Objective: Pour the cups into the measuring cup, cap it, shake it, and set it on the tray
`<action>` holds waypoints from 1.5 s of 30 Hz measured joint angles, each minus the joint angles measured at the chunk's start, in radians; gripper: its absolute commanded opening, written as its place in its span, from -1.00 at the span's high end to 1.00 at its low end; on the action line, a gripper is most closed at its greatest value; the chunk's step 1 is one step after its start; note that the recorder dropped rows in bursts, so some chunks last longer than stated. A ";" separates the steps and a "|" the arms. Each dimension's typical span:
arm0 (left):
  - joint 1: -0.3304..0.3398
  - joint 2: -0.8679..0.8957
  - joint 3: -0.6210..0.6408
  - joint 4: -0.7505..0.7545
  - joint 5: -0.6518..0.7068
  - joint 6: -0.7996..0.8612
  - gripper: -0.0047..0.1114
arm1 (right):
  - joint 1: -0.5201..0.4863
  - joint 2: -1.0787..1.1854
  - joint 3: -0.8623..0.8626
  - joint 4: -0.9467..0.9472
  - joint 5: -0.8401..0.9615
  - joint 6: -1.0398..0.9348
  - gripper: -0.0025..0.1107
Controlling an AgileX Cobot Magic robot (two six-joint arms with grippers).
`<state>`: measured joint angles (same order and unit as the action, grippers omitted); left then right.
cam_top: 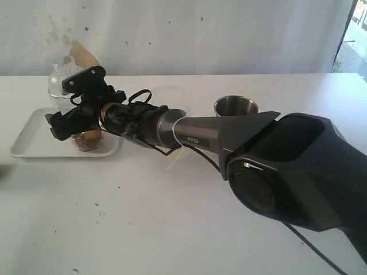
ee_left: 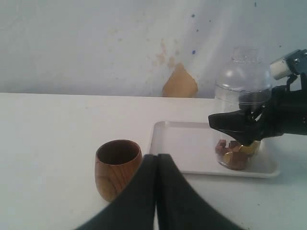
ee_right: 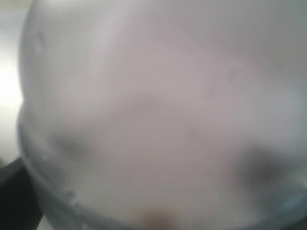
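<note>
The measuring cup [ee_left: 236,155] stands upright inside the tray [ee_left: 184,143], with its domed cap [ee_left: 242,72] fitted and brown and gold pieces lying in its base. By this arrangement the step in hand is judged to be the grasp. The right end effector [cam_top: 70,126] reaches across the bench [cam_top: 172,217] with its fingers on either side of the cup wall. It cannot be told whether the pads grip the wall or stand just clear of it. To grasp well, close the fingers and confirm that both pads are on the wall. Until then, keep level along the approach line, because a rising or twisting motion could catch the cap or tip the cup. The left end effector [ee_left: 156,182] is fully closed and holds nothing, near the wooden cup [ee_left: 118,166]. The steel tumbler [cam_top: 236,106] stands well apart. The right wrist view shows only a blurred, milky surface, and the graduation marks are not legible.
</note>
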<state>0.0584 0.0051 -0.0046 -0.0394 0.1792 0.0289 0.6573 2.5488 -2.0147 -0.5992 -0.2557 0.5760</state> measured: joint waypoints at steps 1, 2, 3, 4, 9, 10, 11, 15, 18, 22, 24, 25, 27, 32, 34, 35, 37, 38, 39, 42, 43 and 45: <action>0.000 0.000 0.000 0.000 0.000 0.000 0.91 | 0.000 0.000 0.000 0.000 0.000 0.002 -0.89; 0.000 0.000 0.000 0.000 0.000 0.000 0.91 | 0.000 0.000 0.000 0.000 0.000 0.005 -0.89; 0.000 0.000 0.000 0.000 0.000 0.000 0.91 | 0.000 -0.002 0.000 0.000 0.000 0.006 -0.89; 0.000 0.000 0.000 0.000 0.000 0.000 0.91 | 0.000 -0.004 0.000 0.000 0.002 0.006 -0.89; 0.000 0.000 0.000 0.000 0.000 0.000 0.91 | 0.000 -0.027 0.000 0.000 0.010 0.006 -0.89; 0.000 0.000 0.000 0.000 0.000 0.000 0.91 | 0.000 -0.033 0.000 0.000 0.010 0.006 -0.89; 0.000 0.000 0.000 0.000 0.000 0.000 0.91 | 0.000 -0.040 0.000 0.000 0.010 0.006 -0.89; 0.000 0.000 0.000 0.000 0.000 0.000 0.91 | 0.000 -0.053 -0.004 0.000 0.010 0.006 -0.89; 0.000 0.000 0.000 0.000 0.000 0.000 0.91 | 0.000 -0.060 -0.004 0.000 0.014 0.006 -0.89; 0.000 0.000 0.000 0.000 0.000 0.000 0.91 | 0.000 -0.083 -0.004 0.000 0.021 0.006 -0.89; 0.000 0.000 0.000 0.000 0.000 0.000 0.91 | 0.000 -0.106 -0.004 0.000 0.035 0.006 -0.89; 0.000 0.000 0.000 0.000 0.000 0.000 0.91 | 0.000 -0.117 -0.004 0.000 0.039 0.006 -0.89; 0.000 0.000 0.000 0.000 0.000 0.000 0.91 | 0.000 -0.145 -0.004 0.000 0.049 0.006 -0.88; 0.000 0.000 0.000 0.000 0.000 0.000 0.91 | 0.012 -0.286 -0.004 0.000 0.277 0.006 -0.88; 0.000 0.000 0.000 0.000 0.000 0.000 0.91 | 0.040 -0.357 -0.004 0.000 0.369 -0.047 -0.88; 0.000 0.000 0.000 0.000 0.000 0.000 0.91 | 0.053 -0.376 -0.004 0.000 0.387 -0.054 -0.88; 0.000 0.000 0.000 0.000 0.000 0.000 0.91 | 0.096 -0.439 -0.004 0.000 0.458 -0.064 -0.76; 0.000 0.000 0.000 0.000 0.000 0.000 0.91 | 0.116 -0.462 -0.004 0.000 0.486 -0.066 -0.62; 0.000 0.000 0.000 0.000 0.000 0.000 0.91 | 0.129 -0.477 -0.004 0.000 0.518 -0.066 -0.32; 0.000 0.000 0.000 0.000 0.000 0.000 0.91 | 0.150 -0.518 -0.004 0.091 0.629 -0.071 0.81; 0.000 0.000 0.000 0.000 0.000 0.000 0.91 | 0.152 -0.529 -0.004 0.119 0.677 -0.071 0.95; 0.000 0.000 0.000 0.000 0.000 0.000 0.91 | 0.152 -0.546 -0.004 0.144 0.757 -0.071 0.96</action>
<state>0.0584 0.0051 -0.0046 -0.0394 0.1792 0.0289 0.8091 2.0026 -2.0191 -0.4548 0.5017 0.5048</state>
